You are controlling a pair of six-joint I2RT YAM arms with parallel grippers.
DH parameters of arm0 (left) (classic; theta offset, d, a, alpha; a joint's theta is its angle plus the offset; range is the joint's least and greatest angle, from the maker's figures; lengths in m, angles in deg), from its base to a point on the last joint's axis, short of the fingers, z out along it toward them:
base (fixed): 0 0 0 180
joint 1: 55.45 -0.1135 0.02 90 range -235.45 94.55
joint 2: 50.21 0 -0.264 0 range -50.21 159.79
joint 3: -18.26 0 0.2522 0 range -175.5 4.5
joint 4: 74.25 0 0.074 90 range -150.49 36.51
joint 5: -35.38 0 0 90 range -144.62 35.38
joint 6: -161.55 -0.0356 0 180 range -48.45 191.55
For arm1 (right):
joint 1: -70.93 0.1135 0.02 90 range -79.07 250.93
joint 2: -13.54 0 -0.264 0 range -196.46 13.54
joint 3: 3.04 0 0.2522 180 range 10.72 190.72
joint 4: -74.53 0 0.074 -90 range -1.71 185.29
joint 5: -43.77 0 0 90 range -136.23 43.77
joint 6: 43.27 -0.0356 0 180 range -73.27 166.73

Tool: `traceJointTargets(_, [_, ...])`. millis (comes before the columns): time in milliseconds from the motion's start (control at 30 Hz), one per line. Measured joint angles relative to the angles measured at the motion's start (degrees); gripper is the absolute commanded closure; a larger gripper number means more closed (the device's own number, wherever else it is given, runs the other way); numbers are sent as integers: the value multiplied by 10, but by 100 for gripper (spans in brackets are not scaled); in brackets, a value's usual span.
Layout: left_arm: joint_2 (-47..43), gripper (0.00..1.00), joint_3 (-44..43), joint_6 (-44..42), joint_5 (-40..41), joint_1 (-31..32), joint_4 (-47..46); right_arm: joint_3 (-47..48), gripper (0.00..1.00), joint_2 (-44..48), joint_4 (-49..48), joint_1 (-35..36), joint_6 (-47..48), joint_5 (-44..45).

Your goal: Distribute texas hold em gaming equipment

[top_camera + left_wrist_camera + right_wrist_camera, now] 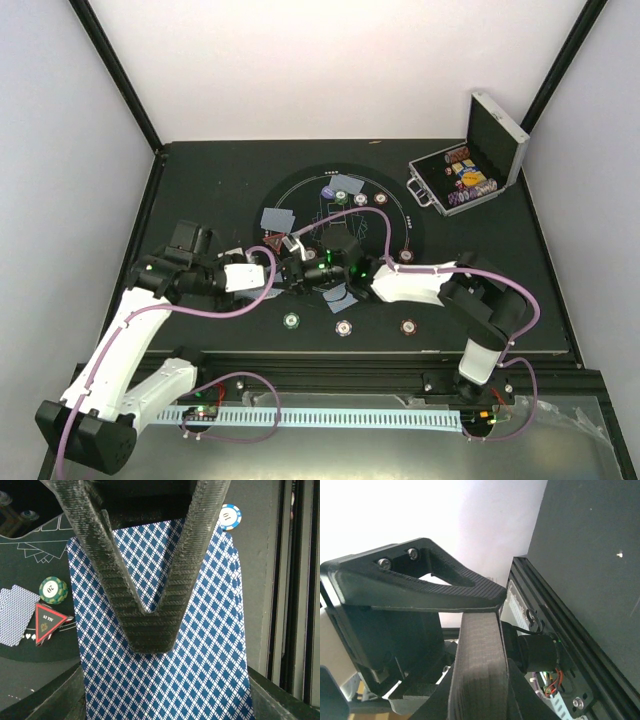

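- Left claw [150, 635]: fingers drawn together at the tips, clamped on a small stack of blue-diamond-backed playing cards [200, 655]. The stack is held off the mat with its backs to the wrist camera.
- Right claw [497, 605]: fingers meet at the tips. Whether a card is pinched between them cannot be told from the wrist view.
- Position: in the overhead view both claws meet nose to nose over the near half of the round black mat [300, 195].
- Loose cards face down on the mat: one left of centre [278, 217], one at the far side [348, 184], one just beneath the claws [340, 297].
- Near edge of mat: three chips in a row, well apart, green [291, 321], white and red-brown [408, 326].
- Left wrist view: a green chip marked 20 [53, 590] lies just beside the red triangle marker [46, 623]. A blue-white chip marked 10 [230, 517] lies past the stack's far corner.
- Silver case [495, 135]: open at the far right of the bench [210, 190], with rows of chips [468, 180] inside.
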Motion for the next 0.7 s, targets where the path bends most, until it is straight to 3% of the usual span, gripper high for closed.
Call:
traceJointTargets(100, [6, 35, 0, 2, -2, 2, 1, -14, 99, -1, -27, 0, -14, 0])
traceJointTargets(133, [11, 23, -1, 3, -3, 3, 3, -18, 99, -2, -36, 0, -19, 0])
traceJointTargets(200, [28, 9, -9, 2, -7, 3, 14, -28, 99, -4, -55, 0, -27, 0])
traceJointTargets(400, [79, 5, -25, -2, -10, 3, 60, -36, 99, -5, -74, 0, -21, -14])
traceJointTargets(700, [77, 21, -28, 0, -12, 11, 67, -36, 99, -10, -73, 0, -13, -23])
